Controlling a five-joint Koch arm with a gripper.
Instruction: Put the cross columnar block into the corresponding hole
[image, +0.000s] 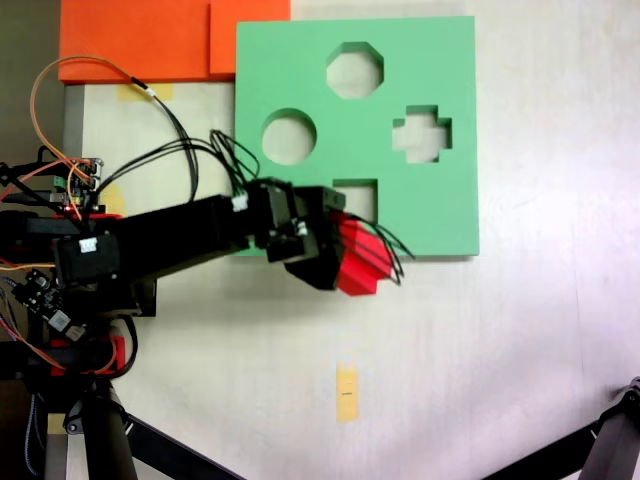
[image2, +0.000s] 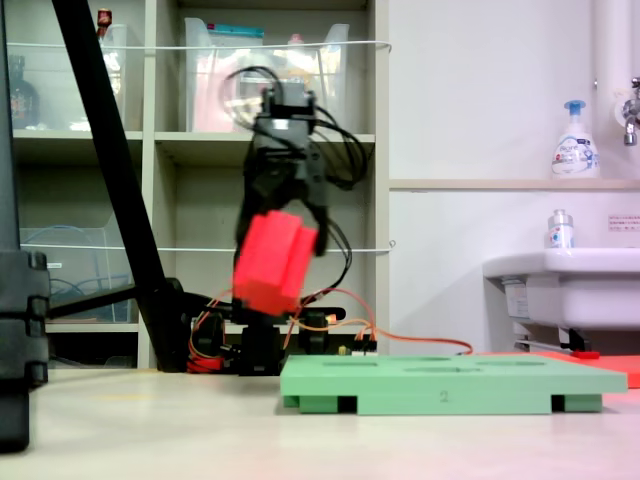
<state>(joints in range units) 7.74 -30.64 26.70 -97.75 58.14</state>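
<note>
A pale table (image: 520, 380) carries a flat green foam board (image: 300, 60) in a fixed view from above, with an orange sheet (image: 130, 40) at the far left corner and a small yellow tape strip (image: 347, 392) on the near side. The board has octagonal, round and square cutouts, and the corresponding hole (image: 422, 134), plus-shaped, lies toward its right side and is unfilled. The black arm reaches in from the left; its gripper (image: 345, 250) is clamped on the cross columnar block (image: 360, 262) at the board's near edge, by the square cutout. In a fixed view at table level, backed by shelving (image2: 190, 140) and a sink (image2: 560, 290), the gripper (image2: 285, 225) holds the red block (image2: 272, 262) tilted, raised well clear of the board (image2: 450, 385) and over its left end
</note>
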